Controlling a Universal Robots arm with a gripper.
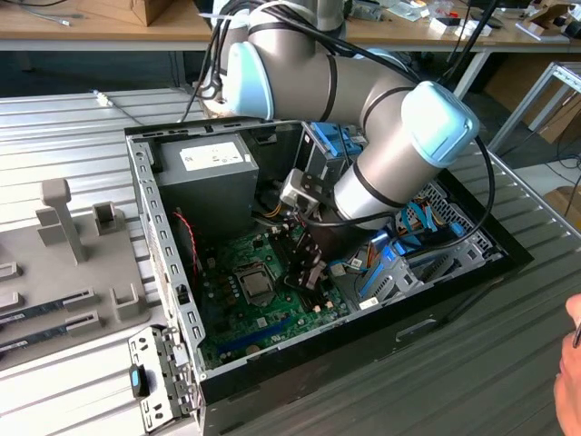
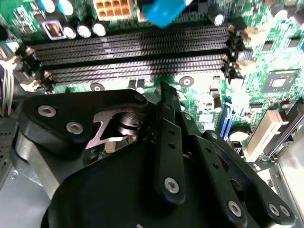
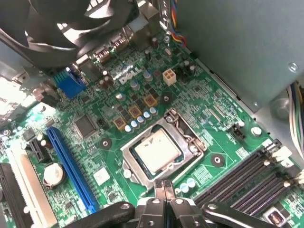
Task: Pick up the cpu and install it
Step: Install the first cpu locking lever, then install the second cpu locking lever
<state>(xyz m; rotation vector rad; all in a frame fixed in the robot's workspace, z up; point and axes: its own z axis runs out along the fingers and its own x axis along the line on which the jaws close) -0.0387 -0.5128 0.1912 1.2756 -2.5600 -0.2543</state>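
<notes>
Exterior view: arm [image 1: 363,118] reaches into the open case [image 1: 163,300] at frame centre. Gripper [image 1: 307,272] hangs over the green board [image 1: 227,318], just beside the socket [image 1: 255,283] at its right in the frame. Grey supply box [image 1: 209,177] fills the case's upper left; blue drive bays [image 1: 390,272] lie at right. A fixture tray [image 1: 64,272] sits at far left, and a hand [image 1: 570,377] at the lower right edge.

Second wrist view: black gripper linkage [image 2: 166,156] covers the lower half; memory slots [image 2: 133,52] run across the top.

First wrist view: the cpu [image 3: 156,150] lies flat in the socket [image 3: 190,137], centre frame, silver top up, square, edges aligned with the socket. Fingers [image 3: 164,190] are pressed together, gripping nothing, just below the socket. A fan [image 3: 71,28] overhangs the upper left; a blue slot [image 3: 71,166] runs at left
</notes>
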